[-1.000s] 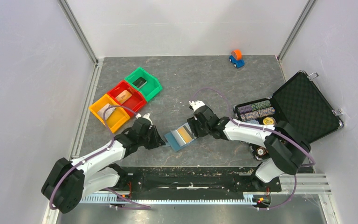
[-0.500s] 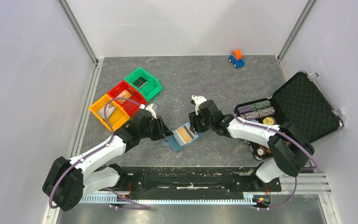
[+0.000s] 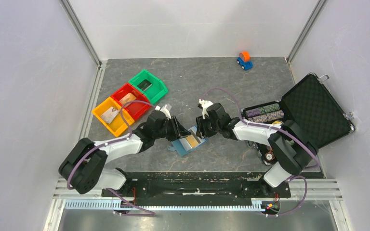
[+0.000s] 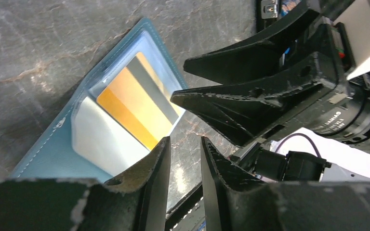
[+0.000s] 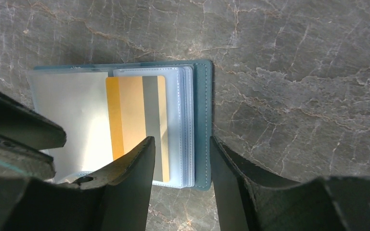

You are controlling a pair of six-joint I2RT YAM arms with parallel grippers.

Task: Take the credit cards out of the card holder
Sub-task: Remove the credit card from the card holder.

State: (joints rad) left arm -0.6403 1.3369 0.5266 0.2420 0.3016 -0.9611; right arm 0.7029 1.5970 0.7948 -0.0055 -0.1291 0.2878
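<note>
Right now the card holder [image 3: 188, 143] lies open on the table [image 3: 221, 82], directly under the tips of both grippers. Left gripper [image 4: 185, 142]: fingers slightly apart, narrow gap, nothing betw. them; the holder is just ahead of its tips. Right gripper [image 5: 180, 142]: released, jaws parted wider, holder's edge showing in the gap, nothing pinched. Gold/grey credit card [image 5: 136, 118] sits in the holder's pocket, near end hidden behind one right-gripper finger. The 2 grippers face each other, close, apart.

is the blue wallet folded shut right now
No, the wallet lies open, with a gold card showing inside it.
</note>
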